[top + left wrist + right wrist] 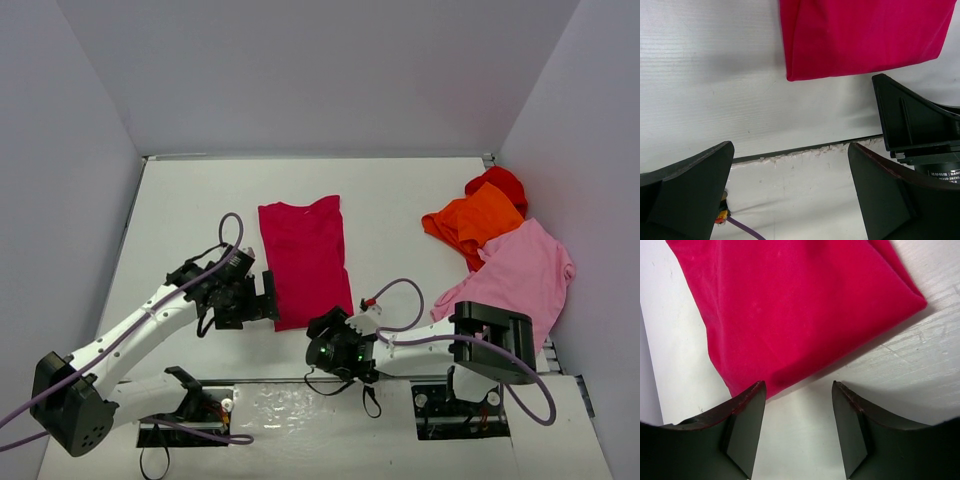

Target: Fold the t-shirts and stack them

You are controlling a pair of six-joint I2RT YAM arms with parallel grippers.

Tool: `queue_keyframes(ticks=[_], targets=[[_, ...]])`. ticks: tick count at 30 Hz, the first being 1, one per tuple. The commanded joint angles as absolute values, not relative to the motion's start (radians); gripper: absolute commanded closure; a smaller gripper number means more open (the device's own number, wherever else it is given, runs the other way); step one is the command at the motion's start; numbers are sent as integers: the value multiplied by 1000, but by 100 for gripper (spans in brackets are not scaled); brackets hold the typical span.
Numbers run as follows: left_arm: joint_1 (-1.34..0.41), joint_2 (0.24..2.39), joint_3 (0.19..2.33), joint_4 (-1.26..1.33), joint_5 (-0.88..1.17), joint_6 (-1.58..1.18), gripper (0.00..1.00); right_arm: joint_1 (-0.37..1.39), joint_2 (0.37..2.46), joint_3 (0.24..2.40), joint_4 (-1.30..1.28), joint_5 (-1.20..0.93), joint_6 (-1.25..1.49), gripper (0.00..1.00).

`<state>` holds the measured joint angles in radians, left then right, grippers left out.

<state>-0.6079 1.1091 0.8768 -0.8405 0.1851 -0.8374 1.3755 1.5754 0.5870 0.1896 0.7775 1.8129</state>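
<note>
Crimson t-shirt (305,262) lies lengthwise away from the arms; left jaws, wide and empty, flank its near-left corner; right jaws, narrower, empty, face its near-right corner.

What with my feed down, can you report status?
Left end effector open, empty. Right end effector open at crimson shirt's near corner. Other shirts heaped aside.

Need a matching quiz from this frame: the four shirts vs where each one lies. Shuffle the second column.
Things:
1. crimson t-shirt
2. orange t-shirt
3. light pink t-shirt
4. bright red t-shirt

Places:
A. far end of the right-hand heap, mostly hidden
B. alone, laid flat at table centre
C. near end of the right-hand heap, by the right wall
D. middle of the right-hand heap

Pairs: 1-B, 2-D, 3-C, 4-A
</note>
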Motion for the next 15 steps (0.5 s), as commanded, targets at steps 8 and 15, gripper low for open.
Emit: queue_keyframes(ticks=[8,15], targets=[[-611,1110,924,-851,174,-813,3,1326,1667,605,121,808,1828,53],[-611,1142,929,-836,182,-807,3,1280,1670,591,133,802,1795,55]])
